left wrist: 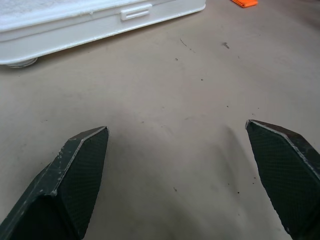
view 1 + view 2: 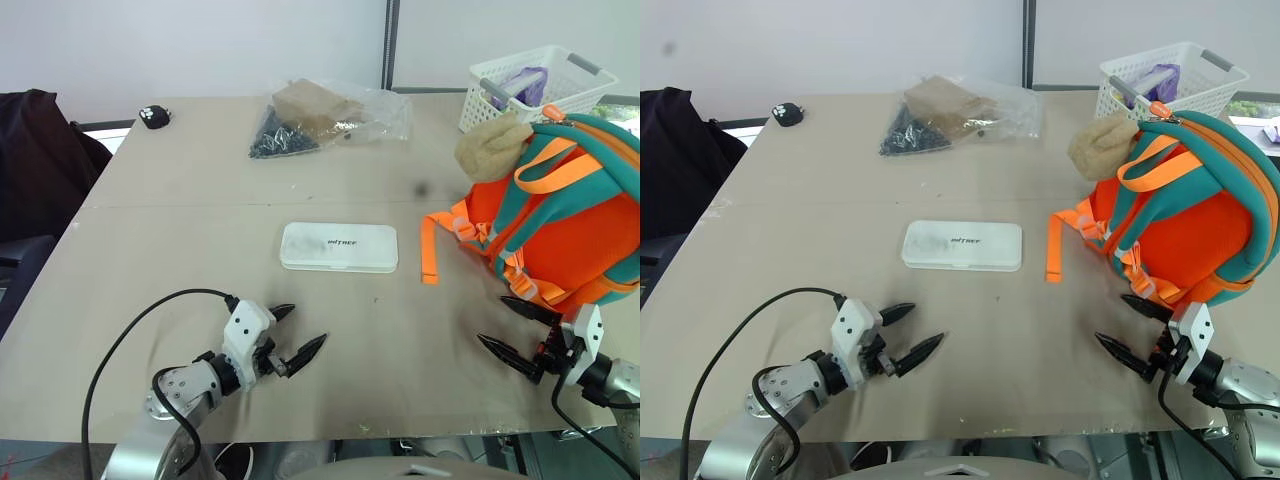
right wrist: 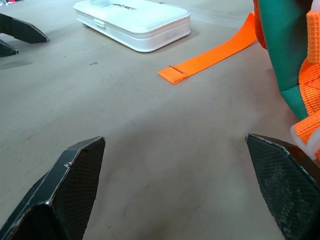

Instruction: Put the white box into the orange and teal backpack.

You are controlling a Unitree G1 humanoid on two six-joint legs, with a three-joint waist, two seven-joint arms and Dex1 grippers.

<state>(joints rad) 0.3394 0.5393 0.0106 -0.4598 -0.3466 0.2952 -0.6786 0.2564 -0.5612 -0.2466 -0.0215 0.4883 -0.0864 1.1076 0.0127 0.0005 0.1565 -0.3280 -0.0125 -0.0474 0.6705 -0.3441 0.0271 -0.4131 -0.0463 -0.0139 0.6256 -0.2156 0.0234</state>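
White box (image 2: 339, 247) is seen lying flat and closed near the middle of the bench (image 2: 180, 250), with small dark lettering on its lid. To its right, a little apart, the orange and teal backpack (image 2: 570, 215) is stood upright near the right edge of the bench, a tan plush toy (image 2: 492, 145) being fixed at its top. One orange strap (image 2: 430, 245) is trailed from the backpack down onto the bench, its loose end lying between the backpack and the box without touching the box.

Nearer the front edge, the left gripper (image 2: 298, 334) is held over bare bench in front of the box, its fingers (image 1: 80, 170) spread wide apart with nothing between them. The right gripper (image 2: 512, 332) is held just in front of the backpack's base, its fingers (image 3: 75, 175) likewise spread wide and empty.

Behind the box, a clear plastic bag (image 2: 330, 115) holding brown and dark contents is laid on the far part of the bench. A small black object (image 2: 154, 116) is set at the far left corner, and a white lattice basket (image 2: 535, 85) is placed behind the backpack.
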